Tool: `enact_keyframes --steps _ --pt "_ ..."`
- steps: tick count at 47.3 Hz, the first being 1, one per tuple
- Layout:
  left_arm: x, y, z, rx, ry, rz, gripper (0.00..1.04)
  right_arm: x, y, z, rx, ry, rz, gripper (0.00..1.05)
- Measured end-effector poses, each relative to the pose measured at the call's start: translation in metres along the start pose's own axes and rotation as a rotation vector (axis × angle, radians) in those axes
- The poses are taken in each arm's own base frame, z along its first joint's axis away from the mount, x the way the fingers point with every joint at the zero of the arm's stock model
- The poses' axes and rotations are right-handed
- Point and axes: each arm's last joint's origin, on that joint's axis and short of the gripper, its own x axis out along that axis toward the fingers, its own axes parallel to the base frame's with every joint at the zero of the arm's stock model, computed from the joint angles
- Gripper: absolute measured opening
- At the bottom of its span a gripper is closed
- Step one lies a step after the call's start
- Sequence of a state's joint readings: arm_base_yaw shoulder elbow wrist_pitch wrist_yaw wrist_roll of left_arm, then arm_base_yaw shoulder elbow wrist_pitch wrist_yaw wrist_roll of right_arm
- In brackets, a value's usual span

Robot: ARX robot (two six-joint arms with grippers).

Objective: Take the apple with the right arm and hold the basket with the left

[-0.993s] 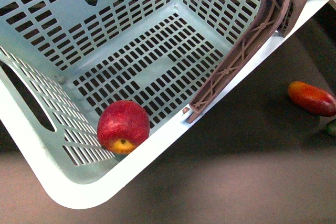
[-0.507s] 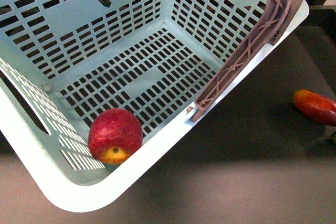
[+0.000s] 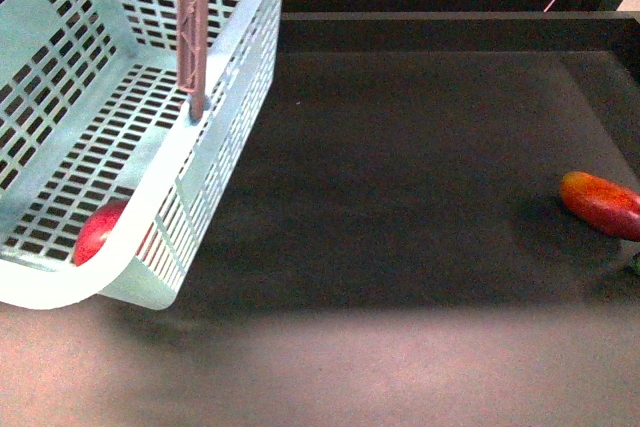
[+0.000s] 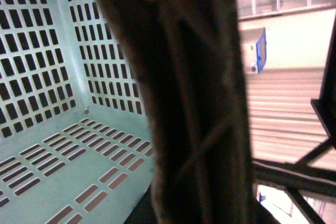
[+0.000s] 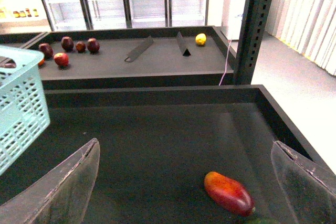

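The mint-green basket (image 3: 215,132) hangs tilted at the left of the front view, one brown handle (image 3: 193,27) standing up along its rim. The red apple (image 3: 100,230) lies in the basket's low near corner, partly hidden behind the rim and slotted wall. In the left wrist view the brown handle (image 4: 189,98) fills the middle, very close and blurred, with my left gripper (image 4: 194,182) shut on it and the basket's slotted inside (image 4: 52,77) behind. My right gripper (image 5: 185,161) is open above the dark tray, its clear fingers (image 5: 63,187) wide apart and nothing between them. The basket's corner (image 5: 21,108) is off to one side.
An elongated red-orange fruit (image 3: 600,204) lies on the dark tray (image 3: 400,167) at the right, also below my right gripper (image 5: 228,192), beside a green object (image 5: 262,221). A dark upright post (image 5: 257,24) and a farther shelf with small red fruits (image 5: 63,51) and a yellow one (image 5: 200,39) stand beyond.
The basket has swung far to the left and tipped more steeply. The apple has slid into its near corner and is now half hidden behind the wall. More bare tray shows.
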State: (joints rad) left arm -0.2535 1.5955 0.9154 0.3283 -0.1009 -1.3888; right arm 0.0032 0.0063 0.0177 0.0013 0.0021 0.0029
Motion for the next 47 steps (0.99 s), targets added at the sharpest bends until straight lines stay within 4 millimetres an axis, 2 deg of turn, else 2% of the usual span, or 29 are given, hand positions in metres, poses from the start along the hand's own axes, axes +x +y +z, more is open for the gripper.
enact_keyframes --steps 6,14,20,37,47 --pt "0.011 0.023 0.016 -0.102 -0.071 0.051 0.06 0.0 0.0 0.0 0.0 -0.001 0.0 0.96" --pt "0.026 0.049 0.018 -0.152 -0.092 0.139 0.06 0.0 0.0 0.0 0.0 -0.001 0.0 0.96" --pt "0.031 0.064 0.017 -0.161 -0.09 0.187 0.06 0.0 0.0 0.0 0.0 -0.001 0.0 0.96" --pt "0.023 0.098 0.022 -0.124 -0.097 0.295 0.06 0.0 0.0 0.0 0.0 -0.001 0.0 0.96" --pt "0.017 0.102 0.018 -0.119 -0.101 0.308 0.06 0.0 0.0 0.0 0.0 -0.001 0.0 0.96"
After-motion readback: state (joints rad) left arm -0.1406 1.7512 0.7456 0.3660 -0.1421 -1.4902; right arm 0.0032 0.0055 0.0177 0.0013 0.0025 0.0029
